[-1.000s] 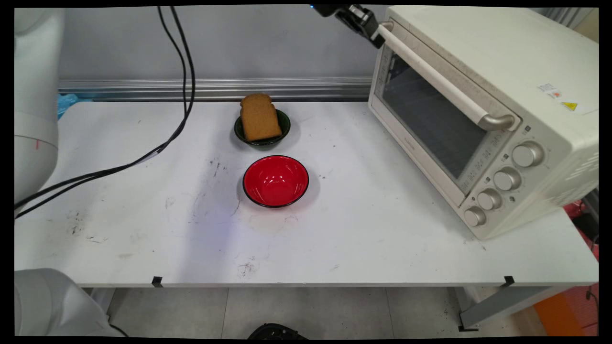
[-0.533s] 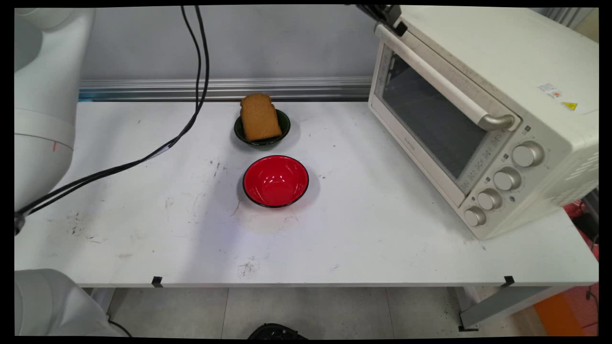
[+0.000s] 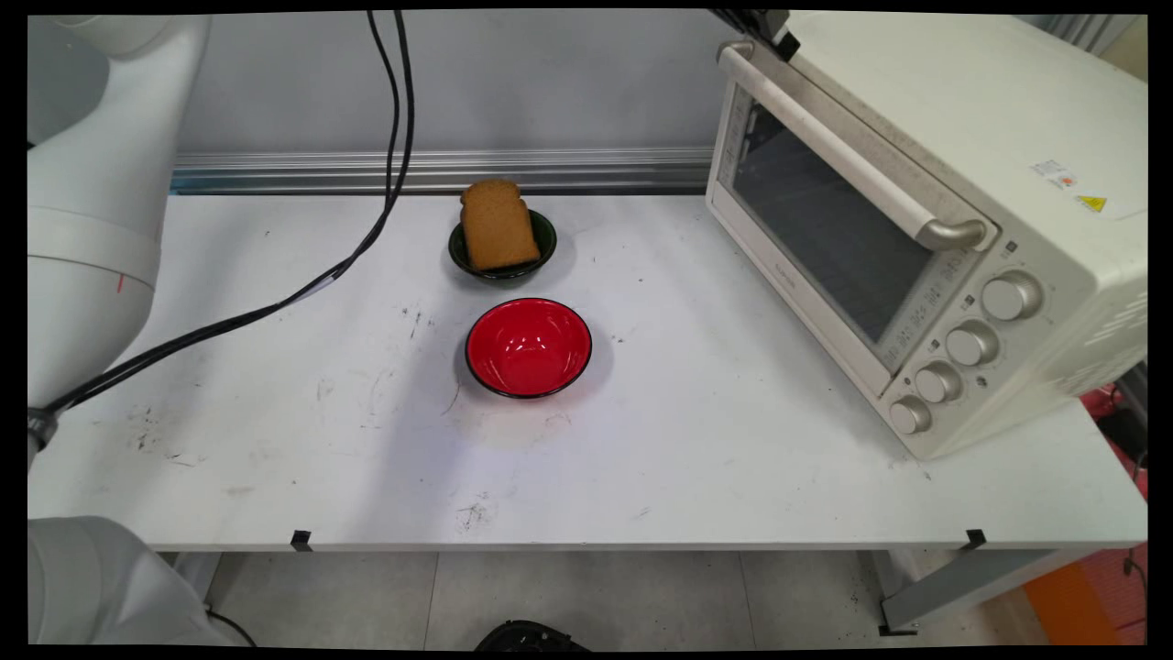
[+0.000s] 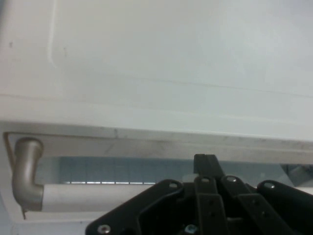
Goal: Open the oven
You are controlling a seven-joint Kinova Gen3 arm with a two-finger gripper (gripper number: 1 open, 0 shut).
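The black gripper (image 3: 759, 20) sat at the very top edge of the main view, right over the far end of the toaster oven (image 3: 962, 119), close above the door handle (image 3: 825, 147). It stood shut, and had hold of nothing. In the hand view the oven's pale top filled most of the picture, with the handle's metal end bracket (image 4: 27, 171) just beyond the gripper's linkage. The oven stood on the right of the white table (image 3: 275, 440) with its glass door (image 3: 825, 238) closed against the body. A slice of brown bread (image 3: 498, 225) leaned in a small dark green bowl (image 3: 545, 240) near the table's far edge. Just nearer than it stood a red bowl (image 3: 529, 346) with nothing in it, well apart from the oven. Black cables (image 3: 367, 247) hung down across the table's left part. As for writing, a yellow triangular warning sticker (image 3: 1092, 203) and a small white label (image 3: 1054, 172) lay on the oven's top. Fine markings ran beside the four knobs (image 3: 971, 344) and along the door's lower edge. None of these was legible.
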